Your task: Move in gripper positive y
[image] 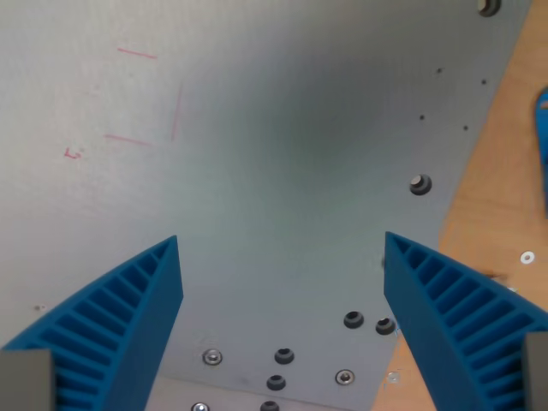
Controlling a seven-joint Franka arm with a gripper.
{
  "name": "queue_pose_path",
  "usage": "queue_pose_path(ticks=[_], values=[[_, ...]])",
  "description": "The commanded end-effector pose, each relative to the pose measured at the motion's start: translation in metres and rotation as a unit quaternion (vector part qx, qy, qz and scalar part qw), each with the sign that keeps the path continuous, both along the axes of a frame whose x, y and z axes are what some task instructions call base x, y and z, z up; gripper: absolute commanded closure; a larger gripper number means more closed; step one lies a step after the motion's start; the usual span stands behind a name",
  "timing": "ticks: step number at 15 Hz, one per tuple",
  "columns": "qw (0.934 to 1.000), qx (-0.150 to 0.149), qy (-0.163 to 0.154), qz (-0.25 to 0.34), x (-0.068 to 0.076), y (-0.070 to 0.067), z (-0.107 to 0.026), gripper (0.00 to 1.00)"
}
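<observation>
The gripper [281, 248], a pair of blue ribbed plastic fingers [128, 317], stands wide apart with nothing between them, one finger rising from the lower corner on the wrist view's left and the other from the lower corner on the wrist view's right. It hangs above a flat grey metal plate [274, 137] that fills most of the view, and no finger is seen touching the plate. Between the fingers, low in the view, the plate carries a cluster of dark round holes and silver screw heads [282, 355], some filled and some open. Further up toward the wrist view's right sits another dark round hole, with a square of four tiny dark holes above it. Faint red pen marks [141, 94] lie on the plate in the upper part of the wrist view's left: short strokes and a small scribble. Along the wrist view's right edge the plate ends at a slanting border, beyond which shows a light brown wooden surface [492, 205]. On that wood, at the far edge, a piece of a blue object [542, 128] is cut off by the frame.
</observation>
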State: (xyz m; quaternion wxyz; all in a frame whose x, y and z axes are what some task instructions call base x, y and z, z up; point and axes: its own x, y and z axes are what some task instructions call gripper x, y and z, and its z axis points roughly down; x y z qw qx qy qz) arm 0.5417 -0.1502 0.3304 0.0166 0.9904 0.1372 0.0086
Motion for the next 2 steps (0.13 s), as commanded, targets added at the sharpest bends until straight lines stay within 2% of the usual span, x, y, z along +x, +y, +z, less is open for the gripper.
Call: queue_pose_path(ticks=[1, 2], values=[[0.9998, 0.011, 0.015, 0.010, 0.0100, -0.0157, 0.0028, 0.00], [0.9998, 0.011, 0.015, 0.010, 0.0114, -0.0204, 0.0029, 0.00]])
